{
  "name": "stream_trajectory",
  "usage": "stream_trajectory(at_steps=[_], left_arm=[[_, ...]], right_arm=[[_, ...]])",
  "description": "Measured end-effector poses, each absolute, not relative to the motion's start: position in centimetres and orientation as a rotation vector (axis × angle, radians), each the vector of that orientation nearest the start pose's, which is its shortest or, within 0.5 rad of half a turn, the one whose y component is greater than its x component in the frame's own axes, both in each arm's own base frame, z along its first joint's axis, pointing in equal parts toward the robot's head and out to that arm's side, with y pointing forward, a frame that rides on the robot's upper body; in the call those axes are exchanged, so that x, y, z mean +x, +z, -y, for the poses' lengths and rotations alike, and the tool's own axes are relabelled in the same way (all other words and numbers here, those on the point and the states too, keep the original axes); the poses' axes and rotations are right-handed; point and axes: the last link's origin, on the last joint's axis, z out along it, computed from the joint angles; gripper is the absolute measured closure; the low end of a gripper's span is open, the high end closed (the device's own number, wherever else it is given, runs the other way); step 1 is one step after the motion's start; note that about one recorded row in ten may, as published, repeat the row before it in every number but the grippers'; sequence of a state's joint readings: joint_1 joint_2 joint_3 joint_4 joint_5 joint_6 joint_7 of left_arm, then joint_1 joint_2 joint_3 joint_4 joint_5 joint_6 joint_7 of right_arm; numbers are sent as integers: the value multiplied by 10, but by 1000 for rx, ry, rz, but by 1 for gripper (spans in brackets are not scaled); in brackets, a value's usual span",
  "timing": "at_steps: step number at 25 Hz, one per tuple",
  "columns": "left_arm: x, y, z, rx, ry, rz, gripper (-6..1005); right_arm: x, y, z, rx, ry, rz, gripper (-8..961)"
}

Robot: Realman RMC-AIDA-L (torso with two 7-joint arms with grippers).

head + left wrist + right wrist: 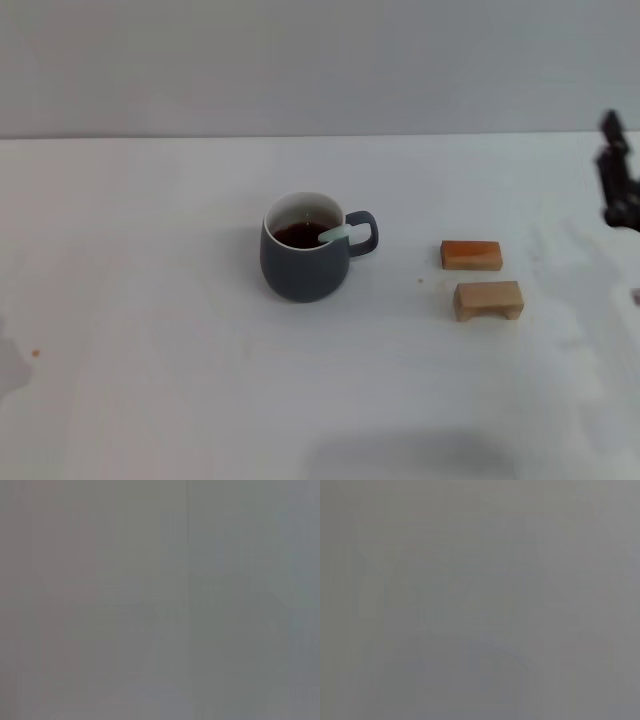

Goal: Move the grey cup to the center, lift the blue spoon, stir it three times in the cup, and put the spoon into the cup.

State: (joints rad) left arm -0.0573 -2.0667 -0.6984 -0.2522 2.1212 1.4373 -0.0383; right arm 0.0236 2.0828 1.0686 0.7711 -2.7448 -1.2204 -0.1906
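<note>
The rounded dark blue-grey ceramic mug (305,260) stands mid-table with the pale-blue-handled spoon (335,235) leaning inside. The right gripper (618,180) hangs at the table's edge (fingers' state indiscernible); the propped spoon could tip out if the mug is bumped.

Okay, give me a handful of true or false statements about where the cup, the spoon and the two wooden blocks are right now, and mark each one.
1. The spoon rests in the cup, its handle leaning on the rim. True.
2. The cup lies on its side. False: it stands upright, holding dark liquid.
3. Two wooden blocks sit on the cup's handle side. True.
4. The right gripper is holding the spoon. False: it is off at the table's right edge, well clear of the cup.
5. The blocks are stacked. False: they lie side by side, apart.
</note>
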Motion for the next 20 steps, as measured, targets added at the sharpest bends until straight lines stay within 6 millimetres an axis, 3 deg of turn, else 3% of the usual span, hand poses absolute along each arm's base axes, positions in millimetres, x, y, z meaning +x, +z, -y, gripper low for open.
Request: stream_trajectory(at_steps=[1,5,9,13,20], left_arm=[[-383,4,-199,-1377,-608,549,1001],[-386,5,-195,-1364,-596,556,1001],[-388,5,-194,-1358,-586,563,1001],[-390,6,-193,-1349,-577,568,1001],[-394,7,-188,-1339,-559,576,1001]], right_arm=[[262,-7,-268,-1524,812,-171,489],[306,3,-246,-1404,798,-320,475],[328,4,-234,-1381,731,-355,461],[336,5,-229,-1358,706,-381,447],[342,6,-222,-1327,706,-410,320]])
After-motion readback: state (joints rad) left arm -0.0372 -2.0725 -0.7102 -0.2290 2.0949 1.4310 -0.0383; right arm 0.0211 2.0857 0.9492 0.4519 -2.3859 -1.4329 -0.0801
